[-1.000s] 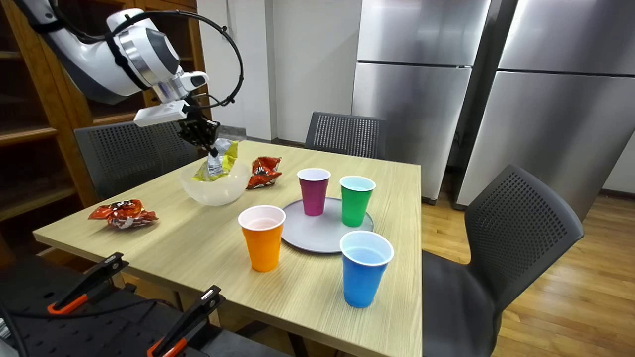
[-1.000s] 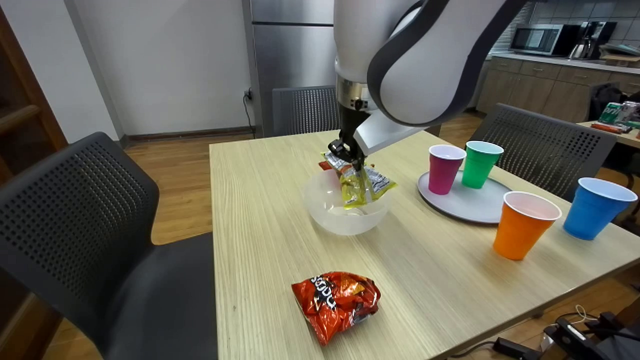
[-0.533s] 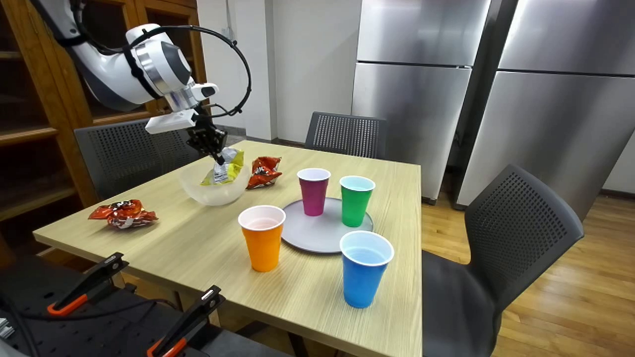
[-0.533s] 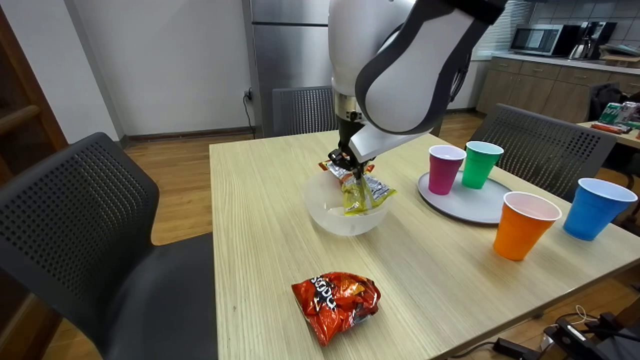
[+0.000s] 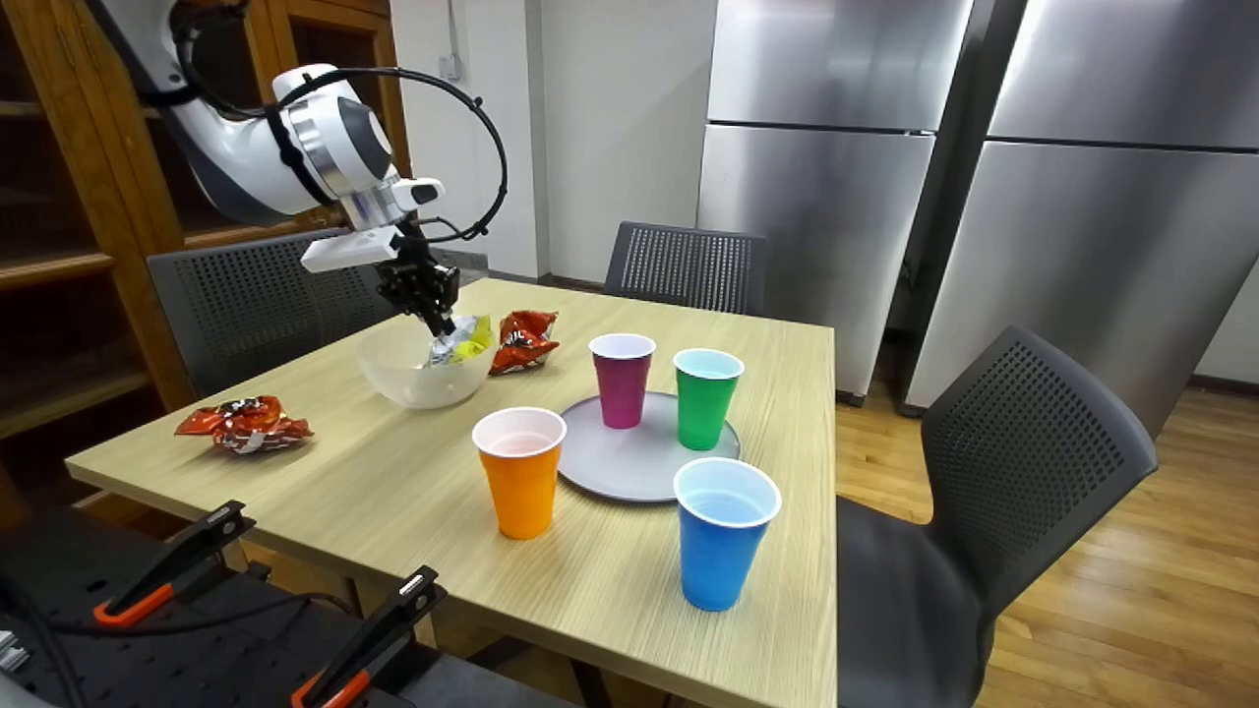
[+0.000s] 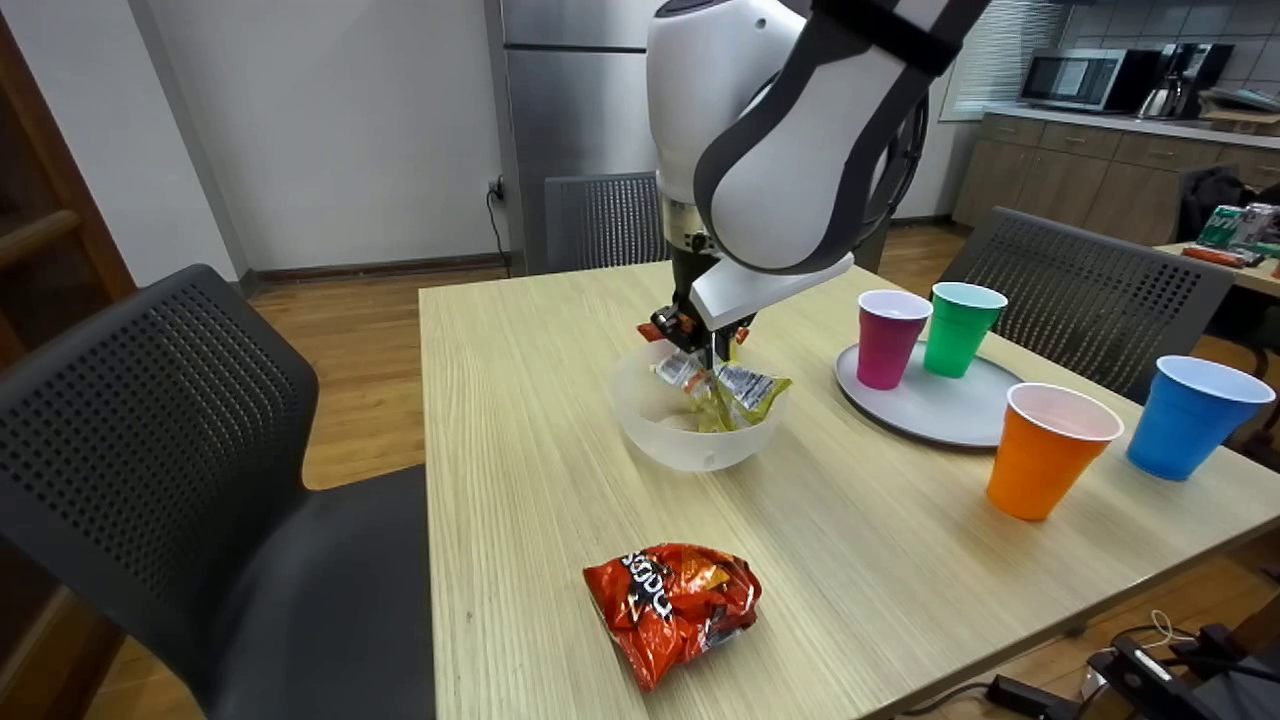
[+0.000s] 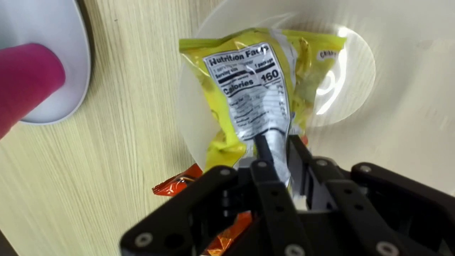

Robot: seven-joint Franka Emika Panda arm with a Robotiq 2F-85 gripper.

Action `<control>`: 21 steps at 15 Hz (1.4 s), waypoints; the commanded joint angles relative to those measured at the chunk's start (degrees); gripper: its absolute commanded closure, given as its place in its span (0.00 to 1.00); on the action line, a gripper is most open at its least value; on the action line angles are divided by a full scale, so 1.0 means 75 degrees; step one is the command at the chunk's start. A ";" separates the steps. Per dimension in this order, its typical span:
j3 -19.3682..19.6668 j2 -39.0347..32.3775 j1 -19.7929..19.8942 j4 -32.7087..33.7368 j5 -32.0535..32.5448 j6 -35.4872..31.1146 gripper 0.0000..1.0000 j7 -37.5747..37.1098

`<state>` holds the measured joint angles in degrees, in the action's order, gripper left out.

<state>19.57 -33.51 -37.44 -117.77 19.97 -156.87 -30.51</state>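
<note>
Setting the yellow bag (image 7: 257, 92) down inside the translucent bowl (image 5: 418, 388) looks like the step in hand; the jaws stand on either side of a fold at its silver label, but whether they pinch it or stand slack around it I cannot tell. The bag is inside the bowl, on the side facing the grey plate (image 5: 610, 472), one corner reaching the rim, so a small shift towards the bowl's centre seems wise before letting go. The jaws would do best to part only a little, since a wide sweep could nudge the wall, then rise straight so the slick film does not snag and drag the bowl across the desk (image 5: 393, 482). The bowl stands inward of the desk edge where a dark chair (image 6: 150, 430) is, one red bag (image 5: 526, 341) just beside it and a red packet (image 6: 675, 610) near a corner. The plate carries the purple cup (image 5: 623, 388) and the green cup (image 5: 703, 403), both upright; off it stand the orange cup (image 5: 521, 482) and, nearest another corner, the blue cup (image 5: 723, 541), their bottoms resting on the desk
</note>
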 commanded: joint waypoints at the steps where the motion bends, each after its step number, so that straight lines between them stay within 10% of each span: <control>1: -0.0270 0.0005 0.0242 0.0219 0.0182 0.0290 0.47 0.0141; 8: -0.0202 0.0297 0.0119 -0.0115 0.0780 0.0277 0.00 0.0349; 21: -0.0736 0.1598 0.0336 -0.1316 0.1935 0.0480 0.00 0.0998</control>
<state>17.13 -26.65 -37.18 -124.03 32.35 -156.24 -25.53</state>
